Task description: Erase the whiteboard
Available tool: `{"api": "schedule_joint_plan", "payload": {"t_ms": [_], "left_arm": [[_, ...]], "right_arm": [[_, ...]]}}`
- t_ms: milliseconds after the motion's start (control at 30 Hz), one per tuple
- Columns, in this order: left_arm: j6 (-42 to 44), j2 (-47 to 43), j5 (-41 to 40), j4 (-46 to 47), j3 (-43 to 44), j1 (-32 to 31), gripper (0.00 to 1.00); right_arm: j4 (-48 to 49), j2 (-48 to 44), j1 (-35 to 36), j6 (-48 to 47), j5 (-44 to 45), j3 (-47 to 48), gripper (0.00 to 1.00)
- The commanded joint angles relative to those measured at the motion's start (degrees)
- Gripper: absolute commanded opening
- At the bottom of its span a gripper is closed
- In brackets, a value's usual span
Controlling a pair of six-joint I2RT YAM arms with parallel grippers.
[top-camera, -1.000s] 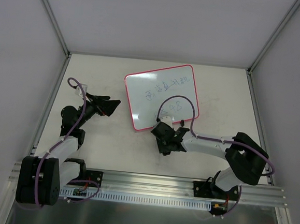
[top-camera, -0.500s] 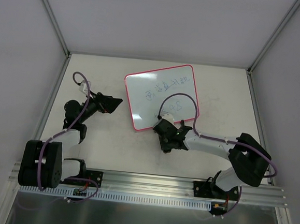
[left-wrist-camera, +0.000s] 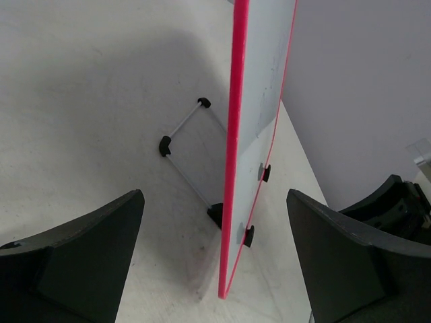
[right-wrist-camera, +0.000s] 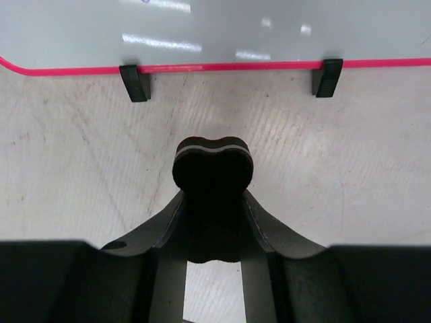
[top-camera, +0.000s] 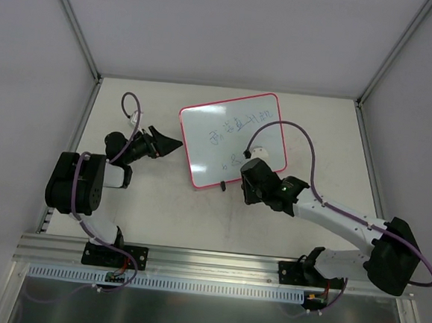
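We find the whiteboard (top-camera: 233, 138) standing toward the far middle of the surface (top-camera: 153, 201). It rests on its lower edge on two black clip feet (right-wrist-camera: 135, 82), with a thin wire stand (left-wrist-camera: 185, 145) behind it, and its face is turned toward the arms. Blue writing (top-camera: 237, 129) covers the face, so we judge that no wiping is done yet.

The right fingers (right-wrist-camera: 158, 235) are pinched tight on a small black eraser (right-wrist-camera: 213, 161). It sticks out ahead of them, pointed at the board's bottom frame and just short of it, between the two feet. Held that way, the pad meets the board first.

The left fingers (left-wrist-camera: 87, 256) stand wide apart with the board's left edge between them, touching neither side. We take that as a brace in the making. A board on so light a stand would likely slide or tip backward under a wipe, so clamping its edge should steady it.
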Motion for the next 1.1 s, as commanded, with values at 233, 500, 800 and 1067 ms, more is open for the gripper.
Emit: {"api": "schedule_joint_plan", "payload": {"t_ms": [233,500,800,1067], "left_arm": [[-2.11,6.64,7.11,21.46,6.1,-2.97,0.86],[-1.23,9.45,10.63,22.34,9.18,-5.35,0.69],[-2.02,11.82,12.74,23.22,11.11,-5.52,0.62],[-2.98,14.11,15.29,24.54,13.31,-6.05,0.52]], "right_arm": [[-1.15,-0.66,-4.1,-7.74,-0.81,10.96,0.0],[-0.37,2.33,-5.07,-10.74,1.3,16.86,0.0],[5.16,4.79,-6.04,-13.44,-1.86,19.49,0.0],[8.78,9.09,-6.3,-15.48,-1.86,22.13,0.0]]}}
